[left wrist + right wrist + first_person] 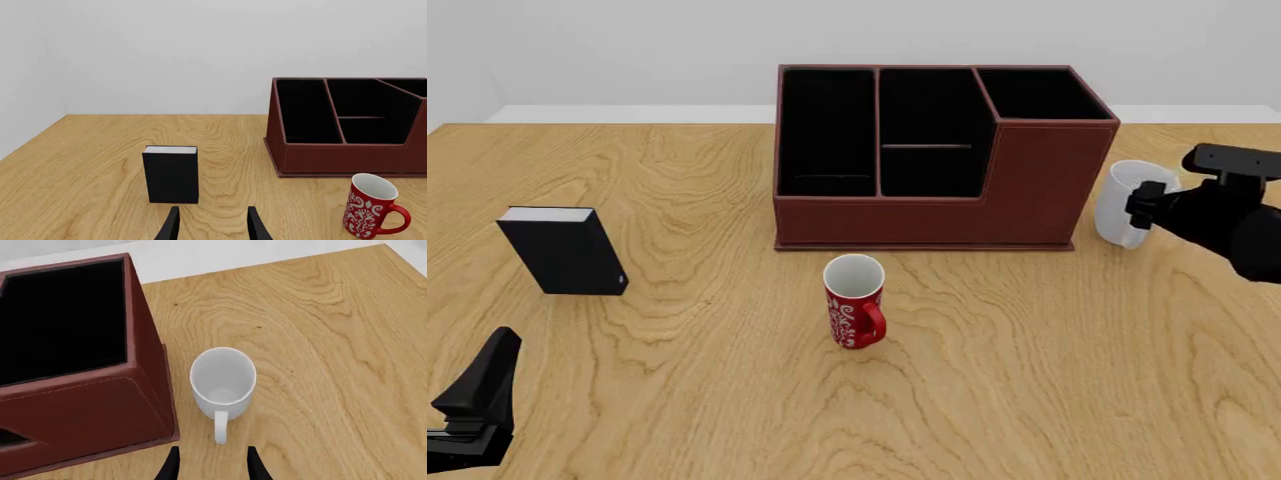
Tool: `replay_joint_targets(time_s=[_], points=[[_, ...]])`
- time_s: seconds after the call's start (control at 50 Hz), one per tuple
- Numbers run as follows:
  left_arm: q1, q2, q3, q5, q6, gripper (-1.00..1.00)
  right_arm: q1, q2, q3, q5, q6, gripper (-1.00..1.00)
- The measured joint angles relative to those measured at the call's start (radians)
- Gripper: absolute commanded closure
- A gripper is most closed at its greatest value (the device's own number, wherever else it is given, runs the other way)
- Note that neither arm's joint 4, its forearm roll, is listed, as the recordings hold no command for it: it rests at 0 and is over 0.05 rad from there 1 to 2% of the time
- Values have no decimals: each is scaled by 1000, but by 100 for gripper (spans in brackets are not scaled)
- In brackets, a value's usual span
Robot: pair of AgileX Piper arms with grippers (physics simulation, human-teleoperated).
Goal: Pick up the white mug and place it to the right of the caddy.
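While my right gripper (210, 465) hangs spread and empty, I see the white mug (222, 377) upright just right of the caddy (73, 370) — handle toward the fingers. My left gripper (212, 225) — parted, empty.

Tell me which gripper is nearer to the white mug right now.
The right. The right gripper sits open just in front of the white mug, in line with its handle, beside the caddy. The left gripper is far off, by the black box.

The white mug (1124, 203) stands on the desk (1028, 350) just right of the caddy (941, 158), the right hand (1149, 204) at it.
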Motion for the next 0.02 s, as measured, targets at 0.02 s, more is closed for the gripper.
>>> replay_joint_targets(time_s=[0.02], points=[[0, 0, 0, 0, 0, -100, 1, -6, 2, 1, 0, -100]])
